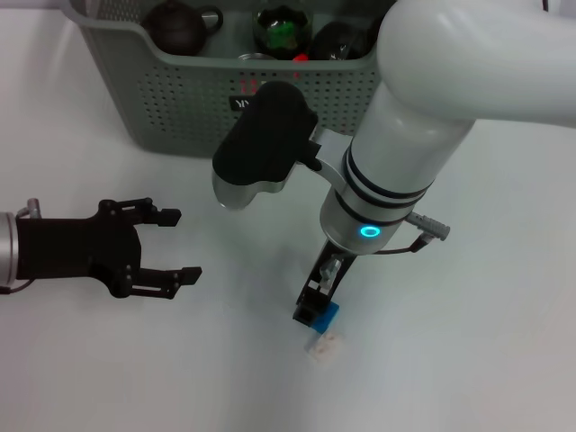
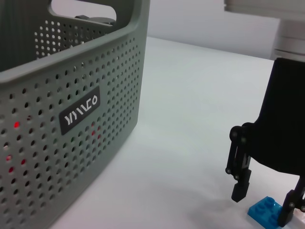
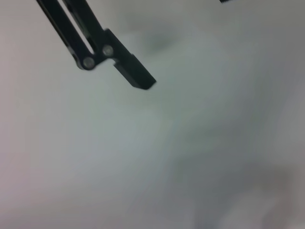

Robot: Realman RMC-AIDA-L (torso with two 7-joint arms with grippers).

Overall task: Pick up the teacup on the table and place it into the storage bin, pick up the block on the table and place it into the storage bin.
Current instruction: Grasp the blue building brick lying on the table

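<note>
A plain white table (image 1: 468, 342) carries everything. The grey-green storage bin (image 1: 180, 99) stands on it at the far edge. Nearer the front, a small blue block (image 1: 324, 313) lies on the surface, with a small clear piece (image 1: 324, 344) just beside it.

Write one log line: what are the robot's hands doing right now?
right tool: open, lowered around blue block | left tool: open, idle over table | storage bin: holds teapot, dark cups
</note>
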